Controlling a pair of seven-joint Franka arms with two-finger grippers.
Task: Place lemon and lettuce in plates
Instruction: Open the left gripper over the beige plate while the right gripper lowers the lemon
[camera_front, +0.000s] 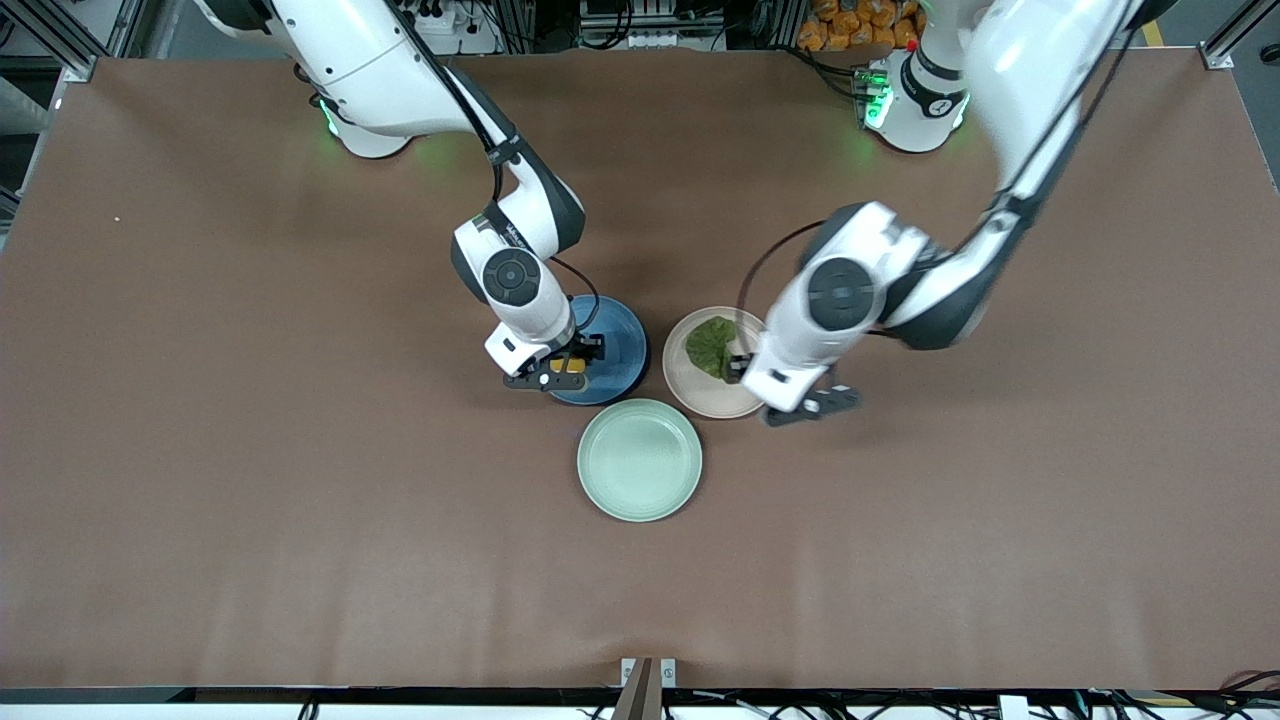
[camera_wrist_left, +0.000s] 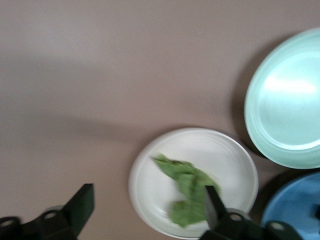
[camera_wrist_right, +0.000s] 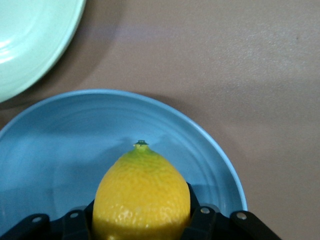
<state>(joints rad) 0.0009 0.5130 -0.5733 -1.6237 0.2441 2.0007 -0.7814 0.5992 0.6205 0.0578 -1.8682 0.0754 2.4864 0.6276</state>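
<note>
- Right wrist view: right end effector (camera_wrist_right: 141, 225) clenched on the lemon (camera_wrist_right: 142, 192), one finger on each side of the fruit, stem tip pointing away from the wrist
- lemon held just over the blue plate (camera_wrist_right: 60, 150); can't tell if it touches the plate
- front view: right end effector (camera_front: 568, 368) sits over the blue plate (camera_front: 615, 345), at the edge toward the right arm's end of the counter (camera_front: 200, 450)
- left end effector (camera_wrist_left: 145, 210) released, fingers spread wide, holding nothing, over the beige plate (camera_wrist_left: 230, 155)
- lettuce (camera_wrist_left: 187, 192) lies in the beige plate, under the left end effector, close by one finger
- mint-green plate (camera_front: 640, 460) just beside both plates, nearer the front camera
</note>
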